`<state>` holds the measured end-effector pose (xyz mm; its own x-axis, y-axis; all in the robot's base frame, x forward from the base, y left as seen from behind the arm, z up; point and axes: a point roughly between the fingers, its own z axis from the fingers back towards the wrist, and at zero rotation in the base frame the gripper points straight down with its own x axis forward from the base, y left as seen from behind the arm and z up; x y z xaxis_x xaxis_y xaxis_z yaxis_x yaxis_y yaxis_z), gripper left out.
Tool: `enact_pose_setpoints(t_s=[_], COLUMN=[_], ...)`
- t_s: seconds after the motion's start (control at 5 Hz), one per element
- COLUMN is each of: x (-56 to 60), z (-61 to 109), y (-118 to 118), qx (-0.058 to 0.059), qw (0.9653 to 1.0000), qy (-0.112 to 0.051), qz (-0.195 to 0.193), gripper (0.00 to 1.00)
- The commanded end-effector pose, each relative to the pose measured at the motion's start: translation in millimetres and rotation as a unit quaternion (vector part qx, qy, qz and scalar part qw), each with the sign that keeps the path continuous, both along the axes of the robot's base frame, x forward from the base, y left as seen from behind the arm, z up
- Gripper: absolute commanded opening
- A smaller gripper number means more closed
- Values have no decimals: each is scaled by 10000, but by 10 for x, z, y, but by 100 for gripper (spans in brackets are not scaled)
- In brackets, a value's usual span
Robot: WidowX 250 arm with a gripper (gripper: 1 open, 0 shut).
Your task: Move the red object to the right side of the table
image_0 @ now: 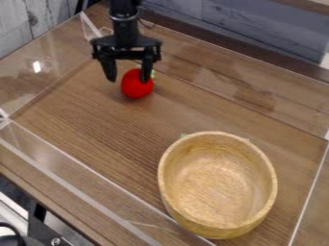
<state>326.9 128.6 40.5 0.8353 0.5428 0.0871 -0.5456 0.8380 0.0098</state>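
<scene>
The black gripper [129,73] pointed straight down over the far left part of the worktop [90,135], its jaws spread wide and clasping nothing. Its two fingers [108,70] stood on either side of the red object [137,86], whose top sat between the fingertips while its lower body showed below and slightly to the right of them; whether the fingers touched it could not be told. The red object rested on the worktop surface, well apart from the bowl.

The round light wooden bowl [218,184] sat upright near the front right corner, and its pale, grainy hollow held nothing.

The worktop itself was brown wood grain, with glare along its far left stretch. Clear acrylic walls [77,173] ran along its edges, their rims showing as pale lines on the near left side and down the right. Behind the far edge stood a grey, plank-like backdrop [257,29], and a dark corner of something lay past the front left wall.
</scene>
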Motion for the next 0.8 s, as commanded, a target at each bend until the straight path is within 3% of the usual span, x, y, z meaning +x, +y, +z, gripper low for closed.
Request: enact_pose_setpoints(t_s=[0.0, 0.2, 0.6], x=[37, 62, 264], z=[70, 108, 491], y=[41, -2, -388], qx=[97, 111, 12], qw=[9999, 9998, 9990], qy=[-128, -149, -450], qz=[41, 59, 37], gripper=[0, 0, 0])
